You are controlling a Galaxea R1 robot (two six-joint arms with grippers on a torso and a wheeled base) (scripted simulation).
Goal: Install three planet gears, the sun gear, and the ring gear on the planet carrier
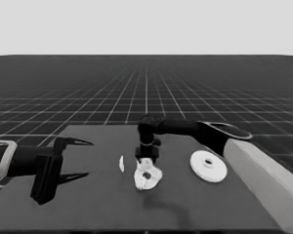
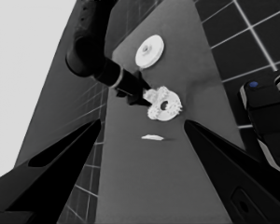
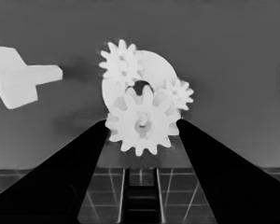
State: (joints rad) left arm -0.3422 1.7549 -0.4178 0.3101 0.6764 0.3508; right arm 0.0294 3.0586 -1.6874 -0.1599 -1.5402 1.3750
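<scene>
The right gripper (image 3: 142,123) grips a toothed gear (image 3: 142,122) over the smaller round part (image 1: 147,176) at mid-table, where two gears (image 3: 122,61) already sit. The larger round part (image 1: 208,165) lies to its right, a thin white piece (image 1: 121,163) just left. The left gripper (image 1: 80,158) waits unclenched over the bare left end.

We find the smaller round part (image 1: 147,178) mid-table, with gears (image 3: 122,62) on it. To its right lies the larger round part (image 1: 208,166); to its left, a thin white piece (image 1: 121,164).
</scene>
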